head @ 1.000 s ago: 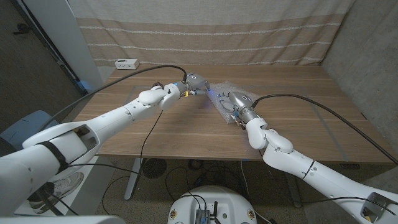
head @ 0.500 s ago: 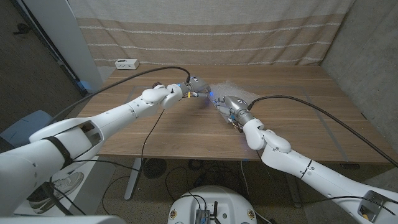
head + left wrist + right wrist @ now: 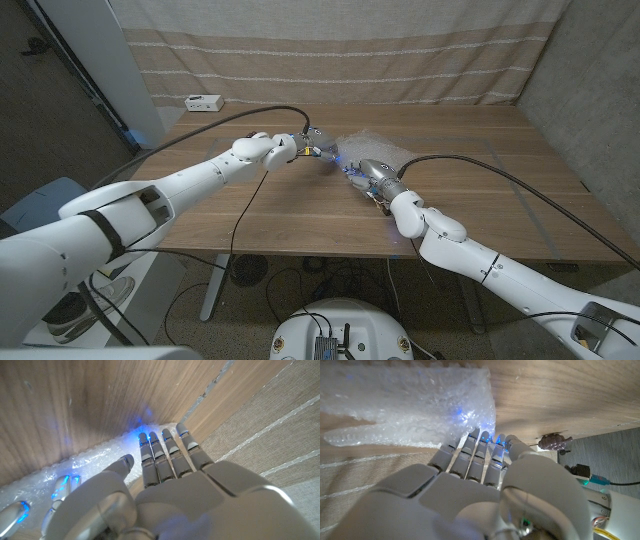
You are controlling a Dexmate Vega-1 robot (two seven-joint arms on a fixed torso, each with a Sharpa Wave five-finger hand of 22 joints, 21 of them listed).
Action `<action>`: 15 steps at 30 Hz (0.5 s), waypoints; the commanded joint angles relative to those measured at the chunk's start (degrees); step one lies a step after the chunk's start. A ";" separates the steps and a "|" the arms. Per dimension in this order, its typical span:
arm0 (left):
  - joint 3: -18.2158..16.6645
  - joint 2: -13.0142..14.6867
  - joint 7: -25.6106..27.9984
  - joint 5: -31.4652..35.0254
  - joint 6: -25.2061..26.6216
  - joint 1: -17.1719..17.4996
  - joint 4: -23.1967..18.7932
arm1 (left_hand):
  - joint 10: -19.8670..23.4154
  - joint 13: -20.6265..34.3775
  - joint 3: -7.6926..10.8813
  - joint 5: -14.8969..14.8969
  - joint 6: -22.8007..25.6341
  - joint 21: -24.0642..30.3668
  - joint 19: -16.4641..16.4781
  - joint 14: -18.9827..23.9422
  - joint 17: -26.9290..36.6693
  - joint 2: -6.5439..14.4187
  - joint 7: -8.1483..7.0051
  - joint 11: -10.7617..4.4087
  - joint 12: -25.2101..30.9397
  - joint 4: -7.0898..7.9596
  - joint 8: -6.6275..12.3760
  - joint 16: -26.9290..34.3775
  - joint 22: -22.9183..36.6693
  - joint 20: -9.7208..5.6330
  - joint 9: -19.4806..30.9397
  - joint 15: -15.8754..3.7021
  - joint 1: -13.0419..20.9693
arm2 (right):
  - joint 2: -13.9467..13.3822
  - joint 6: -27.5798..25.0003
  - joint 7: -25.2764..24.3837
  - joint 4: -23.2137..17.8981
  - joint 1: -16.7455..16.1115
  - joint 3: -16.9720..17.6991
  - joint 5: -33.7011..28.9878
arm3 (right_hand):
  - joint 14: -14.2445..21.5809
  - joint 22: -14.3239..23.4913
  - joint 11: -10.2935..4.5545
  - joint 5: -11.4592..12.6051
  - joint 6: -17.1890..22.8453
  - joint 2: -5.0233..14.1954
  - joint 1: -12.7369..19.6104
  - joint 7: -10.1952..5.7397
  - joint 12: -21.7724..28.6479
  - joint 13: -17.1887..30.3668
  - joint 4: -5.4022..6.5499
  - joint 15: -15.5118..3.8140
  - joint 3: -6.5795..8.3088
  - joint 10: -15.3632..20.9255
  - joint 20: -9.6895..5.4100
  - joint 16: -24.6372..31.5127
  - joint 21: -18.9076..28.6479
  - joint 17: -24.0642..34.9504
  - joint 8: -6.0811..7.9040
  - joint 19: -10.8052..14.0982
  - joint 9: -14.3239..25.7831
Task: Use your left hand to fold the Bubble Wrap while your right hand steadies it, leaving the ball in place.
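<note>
— Where our left hand (image 3: pixel 316 141) reaches across the counter (image 3: pixel 200 195), what do we see of it?

— We see it at the near-left edge of the bubble wrap (image 3: pixel 372 148), its fingers (image 3: pixel 170 452) stretched out straight and side by side, their tips on or just over the sheet's edge. The left wrist view shows nothing pinched between them, so we call it spread and holding nothing.

— And our right hand (image 3: pixel 366 172)?

— It lies over the near part of the wrap, fingers (image 3: pixel 479 455) extended toward a raised, folded-looking flap of the plastic. Blue light glows on the fingertips and on the sheet under them. We cannot tell whether the fingers press the wrap or only hover at its edge; nothing is clasped.

— Where is the wrap itself?

— Right of the counter's middle, toward the far side, between the two hands, which are near each other.

— Anything further out?

— A small white box (image 3: pixel 203 101) sits at the far-left corner of the counter, well apart from the hands. A striped curtain (image 3: pixel 340 50) hangs behind. In the right wrist view a small dark lumpy thing (image 3: pixel 552 442) lies on the wood beside the wrap; we cannot tell what it is.
</note>
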 commanded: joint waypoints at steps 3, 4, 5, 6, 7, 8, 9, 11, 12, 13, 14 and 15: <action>1.11 -0.10 -1.30 -0.27 -0.05 -0.84 0.30 | 0.78 0.21 0.22 0.41 1.07 0.21 0.43 0.59 0.05 0.02 0.03 -0.13 0.56 0.22 0.35 0.25 0.18 -0.26 0.12 -0.96 -0.75 | -0.17 0.18 2.80 1.67 1.36 0.16 4.62 | 2.02 0.31 0.64 -0.10 -0.13 -0.25 -0.92 0.79 -0.24 0.15 0.74 -0.67 0.14 0.15 0.24 0.54 1.10 -0.24 -0.34 2.43 0.15; 1.13 -0.07 -1.20 -0.24 -0.13 -0.87 0.26 | 0.79 0.21 0.22 0.41 1.08 0.18 0.38 0.63 0.04 0.01 0.02 -0.09 0.55 0.23 0.34 0.24 0.18 -0.26 0.11 -0.96 -0.80 | -0.22 0.18 2.76 1.66 1.37 0.18 4.81 | 2.14 0.31 0.61 -0.09 -0.12 -0.25 -0.95 0.78 -0.25 0.15 0.76 -0.65 0.16 0.18 0.34 0.57 1.10 -0.25 -0.35 2.43 0.15; 1.14 -0.01 -1.12 -0.21 -0.14 -0.86 0.17 | 0.83 0.21 0.23 0.41 1.02 0.16 0.38 0.62 0.04 0.00 -0.05 -0.10 0.55 0.23 0.29 0.21 0.18 -0.28 0.11 -0.99 -0.87 | -0.30 0.23 2.65 1.65 1.37 0.19 4.94 | 2.24 0.31 0.67 -0.08 -0.16 -0.26 -0.95 0.86 -0.27 0.15 0.75 -0.63 0.19 0.18 0.38 0.57 1.11 -0.28 -0.38 2.44 0.15; 1.11 0.06 -1.02 -0.14 -0.02 -0.81 -0.01 | 0.76 0.21 0.24 0.42 1.04 0.13 0.36 0.64 0.04 -0.02 -0.08 0.08 0.50 0.23 0.27 0.19 0.18 -0.27 0.11 -0.94 -0.96 | -0.35 0.17 2.52 1.62 1.38 0.16 4.97 | 2.29 0.31 0.68 -0.08 -0.16 -0.30 -0.97 0.89 -0.29 0.15 0.75 -0.61 0.20 0.18 0.44 0.55 1.11 -0.32 -0.39 2.44 0.14; 1.13 0.14 -0.85 0.03 0.05 -0.78 -0.19 | 0.78 0.21 0.24 0.42 1.04 0.12 0.35 0.61 0.03 -0.03 -0.07 0.07 0.50 0.23 0.26 0.16 0.18 -0.28 0.11 -0.92 -1.00 | -0.43 0.15 2.37 1.55 1.38 0.14 4.98 | 2.31 0.31 0.70 -0.09 -0.16 -0.31 -1.02 0.90 -0.29 0.15 0.79 -0.58 0.18 0.20 0.49 0.55 1.12 -0.31 -0.40 2.44 0.14; 1.09 0.21 -0.77 0.08 0.13 -0.74 -0.36 | 0.77 0.21 0.25 0.42 1.07 0.11 0.36 0.63 0.03 -0.04 -0.08 0.04 0.48 0.23 0.26 0.15 0.18 -0.31 0.11 -0.94 -1.05 | -0.51 0.13 2.20 1.44 1.37 0.15 4.99 | 2.32 0.31 0.70 -0.08 -0.20 -0.34 -1.02 0.85 -0.31 0.15 0.77 -0.60 0.21 0.20 0.59 0.52 1.11 -0.34 -0.43 2.41 0.14; 0.99 0.26 -0.63 0.00 0.12 -0.68 -0.49 | 0.72 0.21 0.25 0.42 1.06 0.09 0.37 0.63 0.02 -0.07 -0.08 -0.21 0.44 0.21 0.22 0.11 0.18 -0.36 0.11 -0.99 -1.12 | -0.60 0.12 2.02 1.32 1.34 0.17 4.99 | 2.32 0.31 0.73 -0.09 -0.20 -0.35 -1.07 0.81 -0.32 0.15 0.80 -0.57 0.19 0.21 0.66 0.52 1.08 -0.34 -0.44 2.33 0.14; 0.79 0.40 -0.29 -0.03 0.24 -0.53 -0.87 | 0.78 0.21 0.26 0.42 1.05 0.03 0.31 0.61 0.01 -0.15 -0.14 -0.14 0.43 0.19 0.17 0.05 0.17 -0.34 0.10 -1.03 -1.26 | -0.77 0.20 1.55 1.07 1.23 0.27 5.01 | 2.24 0.32 0.75 -0.09 -0.27 -0.39 -1.11 0.80 -0.36 0.15 0.81 -0.56 0.18 0.18 0.78 0.47 1.07 -0.34 -0.49 2.29 0.14; 0.68 0.50 0.01 -0.02 0.26 -0.42 -1.08 | 0.75 0.21 0.26 0.42 1.05 0.00 0.27 0.60 0.01 -0.19 -0.16 -0.16 0.40 0.17 0.15 0.02 0.17 -0.32 0.10 -1.10 -1.31 | -0.88 0.27 1.36 0.93 1.18 0.34 5.03 | 2.24 0.32 0.75 -0.09 -0.27 -0.41 -1.13 0.84 -0.38 0.15 0.81 -0.56 0.16 0.16 0.78 0.47 1.07 -0.34 -0.49 2.28 0.14; 0.58 0.59 0.26 -0.05 0.24 -0.31 -1.25 | 0.75 0.21 0.25 0.41 1.07 -0.04 0.22 0.57 0.00 -0.28 -0.17 -0.17 0.38 0.13 0.13 -0.02 0.17 -0.23 0.09 -1.16 -1.40 | -0.99 0.44 1.19 0.79 1.13 0.43 5.11 | 2.20 0.32 0.76 -0.09 -0.28 -0.44 -1.11 0.86 -0.39 0.15 0.77 -0.55 0.18 0.16 0.84 0.44 1.06 -0.36 -0.50 2.26 0.14; 0.50 0.69 0.30 -0.06 0.27 -0.22 -1.48 | 0.81 0.21 0.23 0.40 1.12 -0.06 0.24 0.57 -0.01 -0.38 -0.21 -0.29 0.38 0.09 0.13 -0.06 0.17 -0.14 0.09 -1.20 -1.47 | -1.04 0.55 0.88 0.68 1.06 0.50 5.09 | 2.11 0.32 0.75 -0.09 -0.28 -0.42 -1.12 0.84 -0.41 0.15 0.78 -0.55 0.18 0.15 0.87 0.39 1.04 -0.36 -0.52 2.19 0.14; 0.42 0.78 0.32 -0.08 0.32 -0.11 -1.73 | 0.78 0.21 0.19 0.37 1.00 -0.22 -0.02 0.47 -0.02 -0.62 -0.27 0.14 0.32 -0.03 0.01 -0.17 0.17 0.43 0.07 -1.24 -1.67 | -1.11 0.70 0.61 0.58 1.00 0.56 5.06 | 2.04 0.32 0.75 -0.09 -0.28 -0.42 -1.14 0.83 -0.43 0.15 0.79 -0.57 0.17 0.13 0.89 0.38 1.03 -0.34 -0.52 2.17 0.14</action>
